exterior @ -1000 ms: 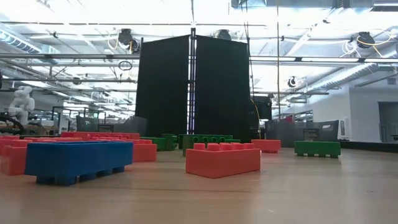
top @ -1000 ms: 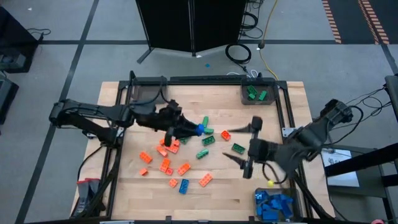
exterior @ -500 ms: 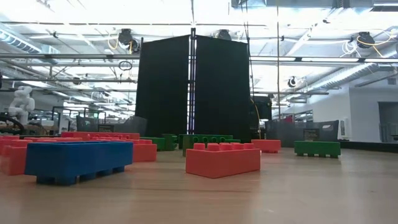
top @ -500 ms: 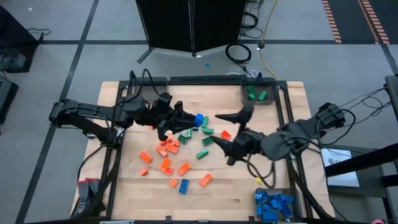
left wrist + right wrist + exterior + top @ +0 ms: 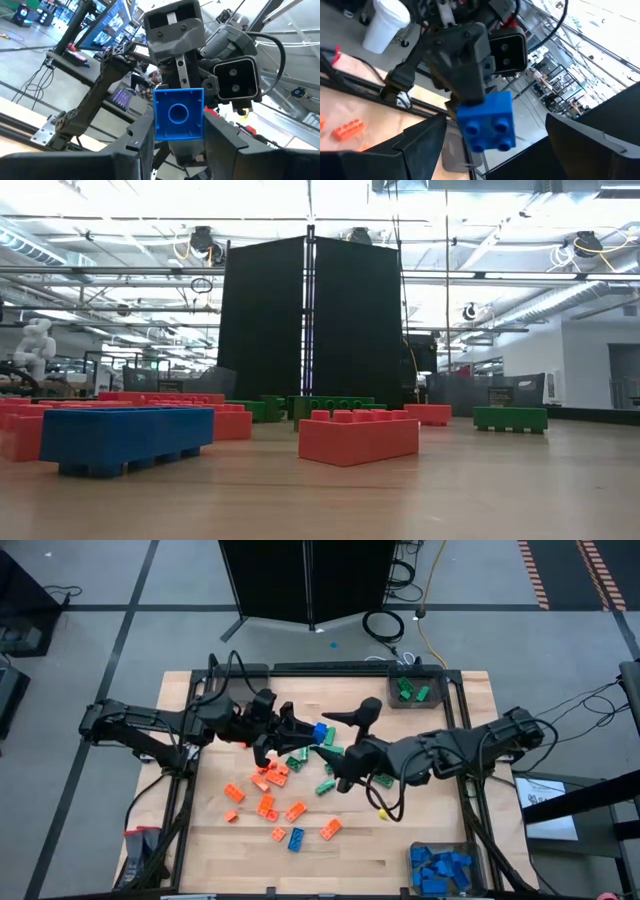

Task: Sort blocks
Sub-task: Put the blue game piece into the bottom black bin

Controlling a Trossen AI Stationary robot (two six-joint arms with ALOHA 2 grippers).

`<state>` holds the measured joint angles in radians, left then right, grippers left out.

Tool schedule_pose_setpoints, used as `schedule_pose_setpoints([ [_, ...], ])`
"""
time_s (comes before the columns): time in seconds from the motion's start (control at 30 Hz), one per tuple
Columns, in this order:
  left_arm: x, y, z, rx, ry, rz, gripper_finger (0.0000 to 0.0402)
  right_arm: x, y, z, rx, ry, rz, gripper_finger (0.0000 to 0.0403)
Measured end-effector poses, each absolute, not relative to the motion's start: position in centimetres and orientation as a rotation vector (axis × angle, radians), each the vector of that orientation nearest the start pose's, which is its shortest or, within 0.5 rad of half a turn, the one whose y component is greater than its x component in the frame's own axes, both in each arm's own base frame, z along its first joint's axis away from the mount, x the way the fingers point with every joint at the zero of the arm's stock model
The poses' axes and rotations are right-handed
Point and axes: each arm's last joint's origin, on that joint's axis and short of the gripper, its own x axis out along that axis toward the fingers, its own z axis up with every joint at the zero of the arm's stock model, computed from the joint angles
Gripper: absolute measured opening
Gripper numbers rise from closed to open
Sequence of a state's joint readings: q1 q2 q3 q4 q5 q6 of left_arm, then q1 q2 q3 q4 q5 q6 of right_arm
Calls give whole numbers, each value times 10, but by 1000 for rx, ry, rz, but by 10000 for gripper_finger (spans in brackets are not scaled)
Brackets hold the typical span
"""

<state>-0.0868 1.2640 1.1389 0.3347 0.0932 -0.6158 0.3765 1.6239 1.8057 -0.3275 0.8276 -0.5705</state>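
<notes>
1. A blue block (image 5: 320, 732) is pinched by the left gripper (image 5: 312, 736), raised above table centre.
2. The right gripper (image 5: 342, 745), fingers spread wide, is positioned at the block's 3 o'clock, facing it, with nothing held.
3. Loose blocks (image 5: 268, 802) are scattered toward 7 o'clock; green blocks (image 5: 410, 691) sit in a bin (image 5: 393, 697) at 1 o'clock, blue blocks (image 5: 440, 868) at 5 o'clock.

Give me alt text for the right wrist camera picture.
A blue block is held by the left gripper, between the right gripper's wide-open fingers. An orange block lies on the table behind.
</notes>
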Motion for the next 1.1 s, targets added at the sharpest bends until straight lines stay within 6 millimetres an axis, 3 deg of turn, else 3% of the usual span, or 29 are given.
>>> schedule_pose_setpoints([
  [0.13,284,-27,404,-610,-149,-238,132,335,106,459,-649,238,-418,328],
  [0.27,284,-27,404,-610,-149,-238,132,335,106,459,-663,245,-417,295],
  [0.6,284,-27,405,-623,-153,-232,132,335,106,457,-708,265,-407,117],
  [0.9,284,-27,404,-617,-150,-239,134,335,107,458,-713,264,-410,116],
  [1.1,279,-27,407,-522,-146,-262,185,332,117,459,-709,257,-464,116],
])
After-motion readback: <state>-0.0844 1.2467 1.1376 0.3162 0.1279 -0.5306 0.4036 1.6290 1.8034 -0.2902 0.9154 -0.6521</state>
